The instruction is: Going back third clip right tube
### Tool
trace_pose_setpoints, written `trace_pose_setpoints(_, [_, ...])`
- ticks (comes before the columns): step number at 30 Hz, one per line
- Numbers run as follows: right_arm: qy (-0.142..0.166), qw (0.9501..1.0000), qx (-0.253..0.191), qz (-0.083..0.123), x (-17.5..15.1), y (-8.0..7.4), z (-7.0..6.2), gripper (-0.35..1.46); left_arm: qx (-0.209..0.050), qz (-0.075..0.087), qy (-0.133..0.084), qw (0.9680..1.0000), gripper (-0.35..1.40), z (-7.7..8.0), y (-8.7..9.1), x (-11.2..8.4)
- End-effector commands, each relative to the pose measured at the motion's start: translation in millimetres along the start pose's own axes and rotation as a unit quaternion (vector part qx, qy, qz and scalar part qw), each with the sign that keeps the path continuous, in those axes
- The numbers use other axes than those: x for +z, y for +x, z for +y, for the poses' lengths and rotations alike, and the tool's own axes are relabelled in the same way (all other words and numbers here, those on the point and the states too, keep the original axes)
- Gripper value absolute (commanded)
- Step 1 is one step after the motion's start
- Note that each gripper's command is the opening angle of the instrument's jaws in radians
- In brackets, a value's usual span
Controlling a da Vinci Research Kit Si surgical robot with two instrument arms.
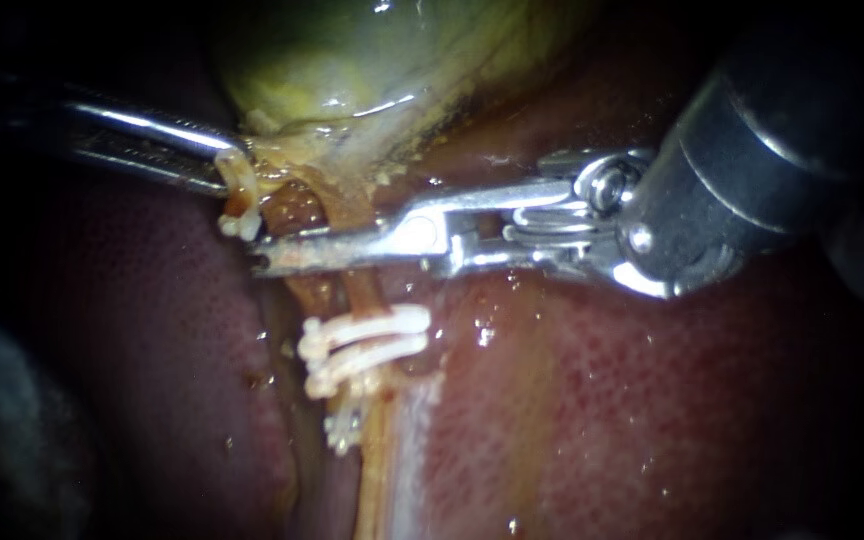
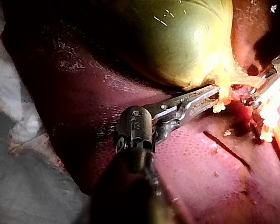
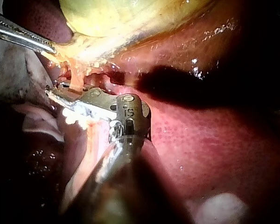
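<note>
left instrument [image 1: 214,150] tip: hidden behind gallbladder [image 1: 372,60] fringe | gallbladder top: out of frame | right instrument [image 1: 282,252] shaft: blurred, cropped

Central spotlight, dark corners, wet glints

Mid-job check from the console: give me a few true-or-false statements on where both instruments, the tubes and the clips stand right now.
1. Two white clips sit side by side across the tubes, below the right instrument. True.
2. The right instrument's tip lies over bare liver, clear of the tubes. False: it lies across the tubes, between the gallbladder and the two clips.
3. The left instrument holds tissue at the gallbladder's lower edge. True.
4. The gallbladder is dark red. False: it is yellow-green; the liver is the dark red tissue.
</note>
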Motion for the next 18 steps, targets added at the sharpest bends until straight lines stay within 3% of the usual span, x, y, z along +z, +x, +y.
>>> trace_pose_setpoints(1, [0.0, 1.0, 0.0, 0.0, 0.0, -0.1, 0.1, -0.35, 0.0, 0.0, 0.0, 1.0, -0.35, 0.0, 0.0, 0.0])
trace_pose_setpoints(3, [0.0, 1.0, -0.001, 0.0, 0.1, -0.4, 0.3, -0.29, 0.0, 0.0, 0.0, 1.0, -0.35, 0.0, 0.0, 0.0])
trace_pose_setpoints(5, [0.001, 0.9998, -0.02, -0.001, 0.3, -0.6, 0.7, 0.03, 0.0, 0.0, 0.0, 1.0, -0.35, 0.0, 0.0, 0.0])
trace_pose_setpoints(8, [0.0, 0.9989, -0.046, -0.001, 0.5, -1.0, 1.5, 0.29, 0.0, 0.0, 0.0, 1.0, -0.35, 0.0, 0.0, 0.0])
trace_pose_setpoints(11, [0.0, 0.9968, -0.08, -0.001, 0.8, -1.7, 2.7, 0.4, 0.0, 0.0, 0.0, 1.0, -0.35, 0.0, 0.0, 0.0])
trace_pose_setpoints(15, [-0.012, 0.9891, -0.146, 0.013, 0.9, -2.6, 4.3, 0.48, 0.0, 0.0, 0.0, 1.0, -0.35, 0.0, 0.0, -0.1])
trace_pose_setpoints(16, [-0.021, 0.9843, -0.173, 0.025, 0.8, -2.9, 4.7, 0.49, 0.0, 0.0, 0.0, 1.0, -0.35, 0.0, 0.0, -0.1])
trace_pose_setpoints(18, [-0.029, 0.9793, -0.198, 0.033, 0.5, -3.2, 5.1, 0.5, 0.0, 0.0, 0.0, 1.0, -0.35, 0.0, -0.1, -0.1])
